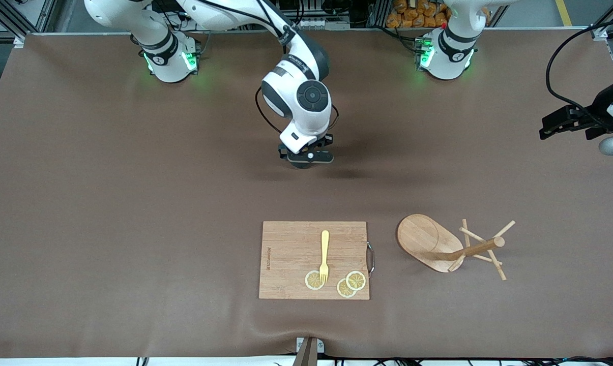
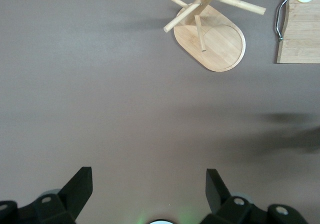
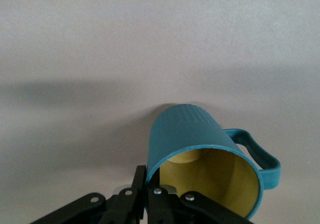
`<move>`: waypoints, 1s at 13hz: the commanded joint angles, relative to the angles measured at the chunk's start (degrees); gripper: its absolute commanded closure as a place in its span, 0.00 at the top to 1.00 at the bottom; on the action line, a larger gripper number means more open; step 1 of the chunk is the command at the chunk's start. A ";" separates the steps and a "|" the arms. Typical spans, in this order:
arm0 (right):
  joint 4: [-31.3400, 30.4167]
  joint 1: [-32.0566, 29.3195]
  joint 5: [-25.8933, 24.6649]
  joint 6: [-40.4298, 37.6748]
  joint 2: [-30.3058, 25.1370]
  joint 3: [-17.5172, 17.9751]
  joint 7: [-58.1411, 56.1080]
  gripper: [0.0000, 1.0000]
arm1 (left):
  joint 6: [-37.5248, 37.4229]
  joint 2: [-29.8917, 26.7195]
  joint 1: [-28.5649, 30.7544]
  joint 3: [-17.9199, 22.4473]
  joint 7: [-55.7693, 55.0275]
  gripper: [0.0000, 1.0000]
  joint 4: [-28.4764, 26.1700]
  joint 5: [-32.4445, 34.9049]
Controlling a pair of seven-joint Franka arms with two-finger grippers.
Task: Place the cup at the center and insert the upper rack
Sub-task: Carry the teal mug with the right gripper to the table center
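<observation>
We log: right claw (image 3: 150, 194) clamped on cup (image 3: 200, 144) rim over desk (image 1: 133, 203); left claw (image 2: 147, 189) waiting, spread wide, empty; upper rack (image 1: 438, 244) upright.

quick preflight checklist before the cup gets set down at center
1. Right gripper shut on the cup rim: ok.
2. Cup visible in the front view: not ok, the arm hides it.
3. Bare table under the right gripper: ok.
4. Upper rack upright: ok, it stands on its base beside the cutting board.
5. Left gripper open, up over bare table at the left arm's end: ok.
6. Cup touching the table: cannot tell.
</observation>
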 commanded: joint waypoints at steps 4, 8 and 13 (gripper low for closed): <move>3.36 -0.20 0.49 1.58 3.51 -0.84 0.62 0.00 | -0.09 0.00 -0.06 -0.70 -1.04 1.00 0.24 -0.22; 3.36 -0.37 4.36 2.91 3.68 -0.84 1.24 0.63 | -0.18 -0.17 -0.24 -3.50 -7.08 1.00 0.33 -0.22; 5.12 -2.12 4.80 1.43 1.24 -0.75 -0.86 0.89 | -0.26 -0.17 -0.33 -7.37 -13.50 1.00 1.03 -0.66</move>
